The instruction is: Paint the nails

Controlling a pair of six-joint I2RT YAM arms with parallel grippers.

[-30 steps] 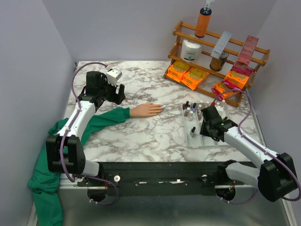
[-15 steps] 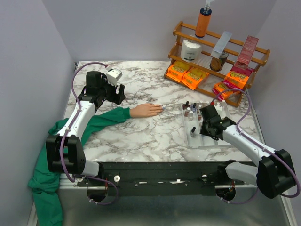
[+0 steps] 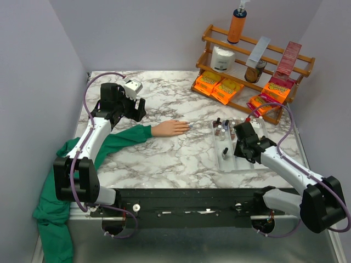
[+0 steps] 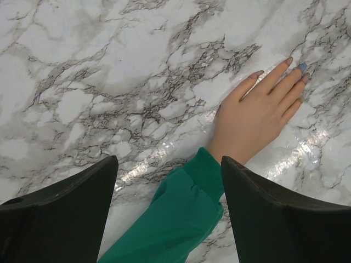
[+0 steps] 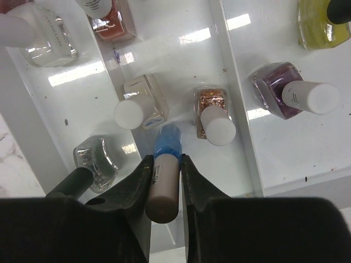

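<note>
- The right gripper [image 5: 163, 178] is closed to a narrow gap. Its two black fingers press either side of the beige cap of a small blue glass nail-polish bottle [image 5: 167, 139].
- The bottle is upright over a shallow white plastic tray [image 5: 181, 49]. Whether it has left the tray floor cannot be told.
- Just left of these fingers stands a clear white-capped bottle [image 5: 131, 112], and just right a gold-glitter white-capped bottle [image 5: 218, 123]. A straight upward lift with no sideways swing would likely spare both.
- Only the cap is gripped, so the bottle is best kept vertical and moved slowly.
- The left gripper [image 4: 167, 164] is spread wide and holds nothing. It hovers above the marble table [image 4: 82, 66].
- Beneath it lies a green fabric sleeve [image 4: 175, 219]. Ahead and to its right a peach-coloured fake hand [image 4: 258, 118] lies flat, palm down.
- The nails [image 4: 301, 67] tip the fingers at that hand's far end, well apart from the right gripper, across the table to its left. One nail looks blue, the others pinkish.
</note>
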